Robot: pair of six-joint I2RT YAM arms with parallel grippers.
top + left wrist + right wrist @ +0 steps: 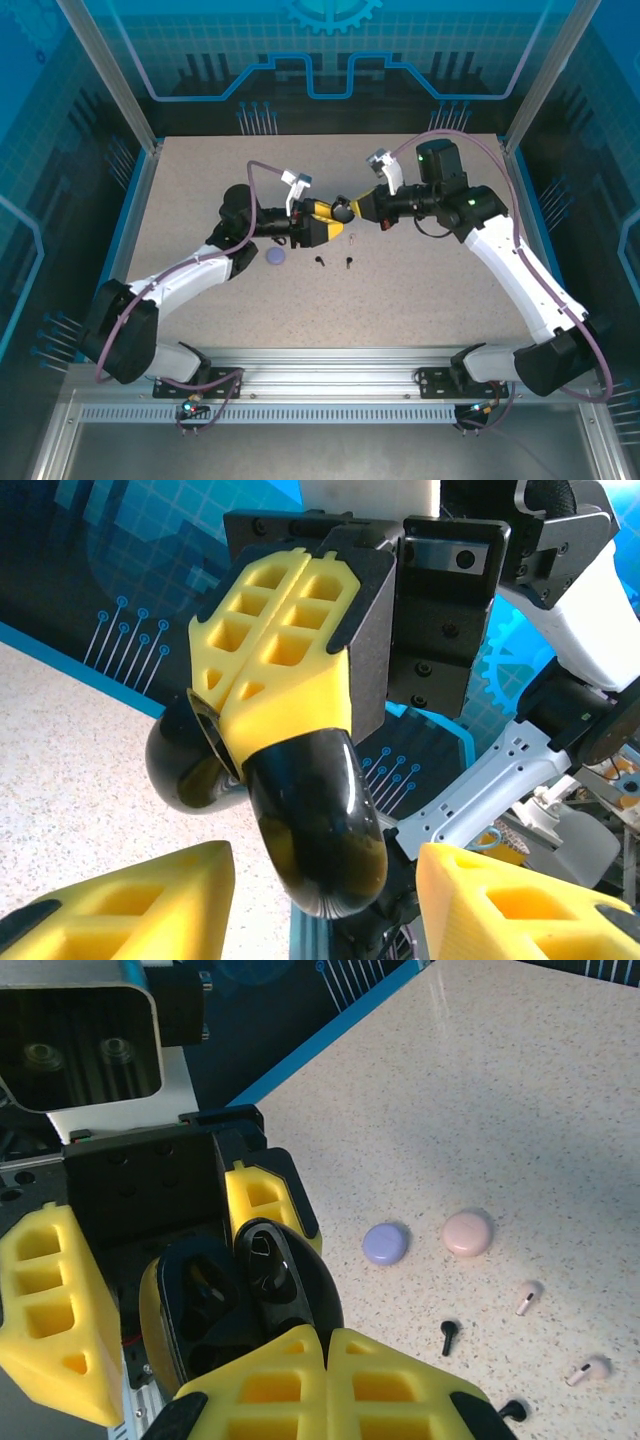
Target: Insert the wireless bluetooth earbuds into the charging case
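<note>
Above desk (430,290) centre | right jaws pinch open black case (285,1285) aloft, seemingly for loading | left jaws stand parted astride it, gripping nothing

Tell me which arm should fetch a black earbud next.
Probably left. The right tool is shut on the open black case, so it is busy. The left tool is open and grips nothing, and a black earbud lies on the table just below it in the top view.
</note>
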